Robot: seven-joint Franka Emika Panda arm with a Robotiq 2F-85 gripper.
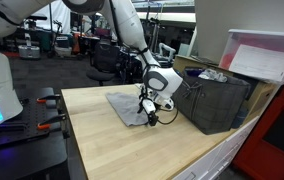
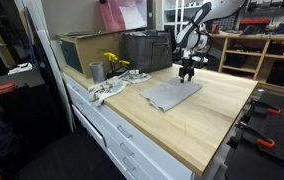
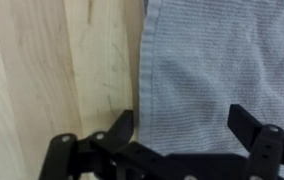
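Observation:
A grey-blue cloth (image 3: 217, 70) lies flat on the light wooden table (image 3: 42, 80); it shows in both exterior views, cloth (image 1: 128, 107) and cloth (image 2: 172, 93). My gripper (image 3: 182, 128) hangs just above it, near its edge, jaws open wide with only cloth showing between the black fingers (image 3: 250, 125). The left finger sits close to the cloth's hemmed edge. In the exterior views the gripper (image 1: 152, 108) and gripper (image 2: 188, 70) point down over one end of the cloth. I cannot tell whether the fingertips touch the fabric.
A dark bag (image 1: 217, 98) stands on the table just beside the gripper. Farther along the counter are a metal cup (image 2: 96, 71), a yellow object (image 2: 113, 62), a crumpled rag (image 2: 105, 92) and a cardboard box (image 2: 82, 48). Table edges lie nearby.

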